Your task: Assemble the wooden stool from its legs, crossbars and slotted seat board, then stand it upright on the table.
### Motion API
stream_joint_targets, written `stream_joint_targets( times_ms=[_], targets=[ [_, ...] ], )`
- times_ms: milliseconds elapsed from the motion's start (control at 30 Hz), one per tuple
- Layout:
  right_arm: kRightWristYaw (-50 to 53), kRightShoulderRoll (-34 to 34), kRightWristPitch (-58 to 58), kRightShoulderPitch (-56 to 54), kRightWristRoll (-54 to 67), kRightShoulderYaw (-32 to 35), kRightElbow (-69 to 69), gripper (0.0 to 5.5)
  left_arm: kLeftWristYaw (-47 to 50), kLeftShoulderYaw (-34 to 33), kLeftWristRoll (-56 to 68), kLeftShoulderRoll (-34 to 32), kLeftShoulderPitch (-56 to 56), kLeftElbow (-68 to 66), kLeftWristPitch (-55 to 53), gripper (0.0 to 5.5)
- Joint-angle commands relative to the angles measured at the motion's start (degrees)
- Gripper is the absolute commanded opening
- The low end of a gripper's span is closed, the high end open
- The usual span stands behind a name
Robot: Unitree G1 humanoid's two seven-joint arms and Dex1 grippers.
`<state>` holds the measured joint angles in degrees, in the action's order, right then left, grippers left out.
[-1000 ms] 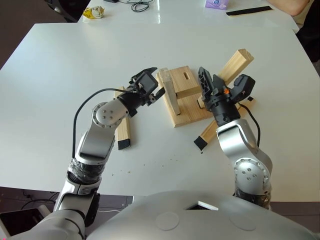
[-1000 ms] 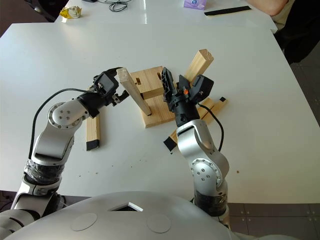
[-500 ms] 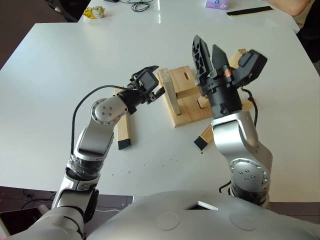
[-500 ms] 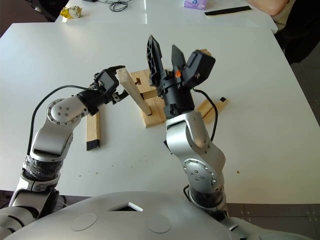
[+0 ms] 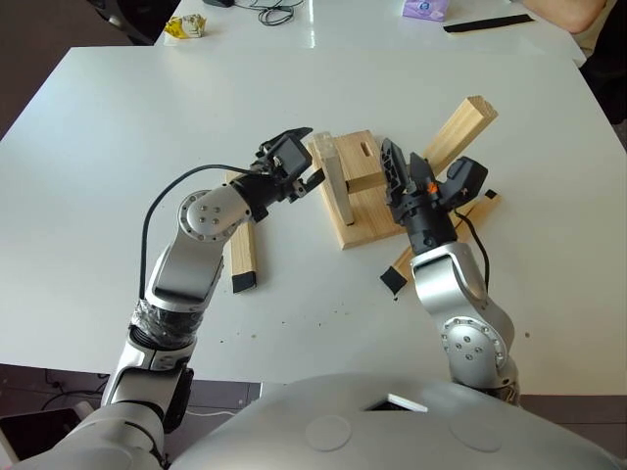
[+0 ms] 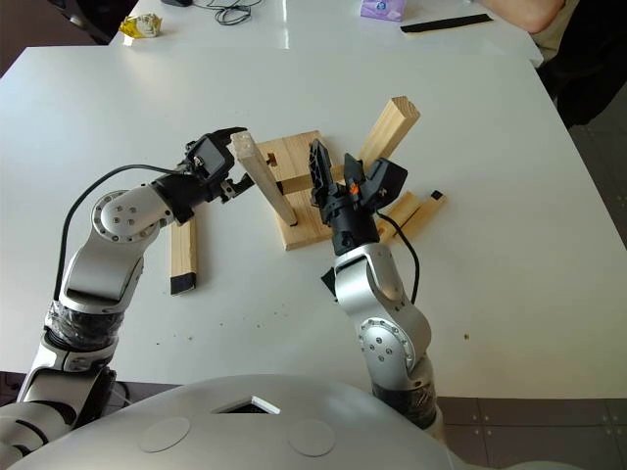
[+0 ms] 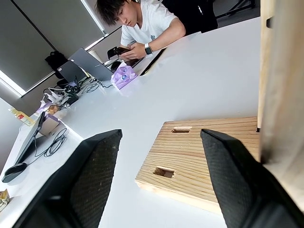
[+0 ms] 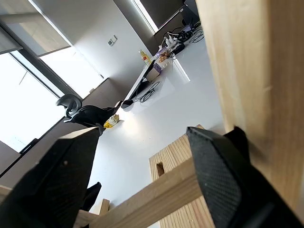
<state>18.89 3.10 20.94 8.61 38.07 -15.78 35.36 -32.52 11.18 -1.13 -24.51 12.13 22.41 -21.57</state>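
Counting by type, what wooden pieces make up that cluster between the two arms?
Slotted seat board: 1
Legs rising from it: 2
Crossbar between them: 1
Total: 4

**Silver Arms, Black End Effectors**

The left arm and right arm have smooth silver-grey shells. Each has round joint caps ringed with small screws. A thin black cable loops beside each forearm. A dark glossy wrap bands the left upper arm. The left end effector and right end effector are matte black with tapering, textured fingers. The right one bears a small orange mark.
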Motion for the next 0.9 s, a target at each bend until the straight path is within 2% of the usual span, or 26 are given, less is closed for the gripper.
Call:
stream_joint_targets(
  times_ms=[33,167,300,367,467,533,600,767,900],
  targets=[
    [1.6,2.9,2.4,-1.8,-0.7,-0.2,1.8,3.4,0.2,0.4,-0.1,0.0,0.1,0.1,-0.1,3.08],
    [2.0,2.6,4.9,-9.5,1.0,-0.5,10.5,3.4,1.6,0.1,-0.5,0.5,-0.9,0.9,-0.3,3.08],
    [4.8,-0.4,7.9,-19.0,9.3,6.0,18.9,3.4,3.8,-0.9,-0.9,1.0,-1.7,1.5,-0.8,3.08],
    [5.1,-8.2,8.2,-20.9,16.7,15.3,22.4,3.4,4.8,-2.0,-1.0,0.7,-2.1,1.9,-0.8,3.08],
    [1.8,-25.5,10.3,-18.6,23.9,35.4,20.0,3.4,5.3,-5.1,-1.4,-1.5,-3.5,2.0,-0.4,3.08],
    [-4.8,-33.7,12.1,-12.3,20.4,45.4,13.5,3.4,6.1,-7.5,-2.7,-3.6,-4.7,0.8,0.7,3.08],
    [-11.2,-38.3,11.8,-6.3,13.7,49.8,6.6,3.4,8.3,-9.8,-5.5,-5.9,-5.6,-2.0,2.1,3.08],
    [-23.9,-44.7,-1.1,1.6,-8.5,45.8,-12.8,3.4,12.3,-14.2,-10.8,-10.5,-9.7,-5.9,5.8,3.08],
    [-28.2,-43.7,-10.0,-4.7,-19.4,37.0,-23.7,3.4,10.6,-12.4,-9.6,-9.2,-10.3,-4.5,6.4,3.08]
  ],
)
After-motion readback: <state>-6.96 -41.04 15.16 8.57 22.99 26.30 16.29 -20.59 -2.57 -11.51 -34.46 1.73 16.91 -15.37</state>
